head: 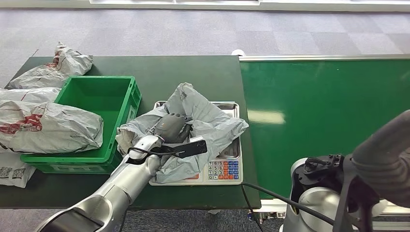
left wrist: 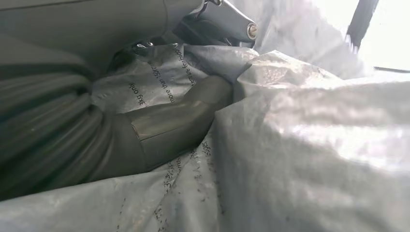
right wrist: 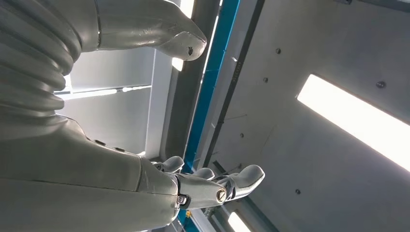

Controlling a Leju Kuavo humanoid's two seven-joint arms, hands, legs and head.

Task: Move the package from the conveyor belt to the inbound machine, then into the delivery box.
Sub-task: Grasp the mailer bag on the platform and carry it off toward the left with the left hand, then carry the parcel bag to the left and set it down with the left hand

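Head view has the left hand (head: 170,126) pressed into the grey package (head: 208,126), which lies crumpled over the scale (head: 223,170), presumably to be weighed. Fingers dig into the folds, gripping plastic. Just left of the hand sits the green crate (head: 99,96), likely next stop. The right hand (right wrist: 193,186) hangs spread, holding nothing.

Head view: even overhead lighting, sharp focus, soft shadows. A pale glare patch lies on the conveyor belt (head: 329,111). Left wrist view: the grey package (left wrist: 300,154) is close and soft-focused, with a blown-out white area at one corner. Right wrist view: bright ceiling light panels (right wrist: 358,121) overexposed; the right hand (right wrist: 145,145) evenly lit, sharp.
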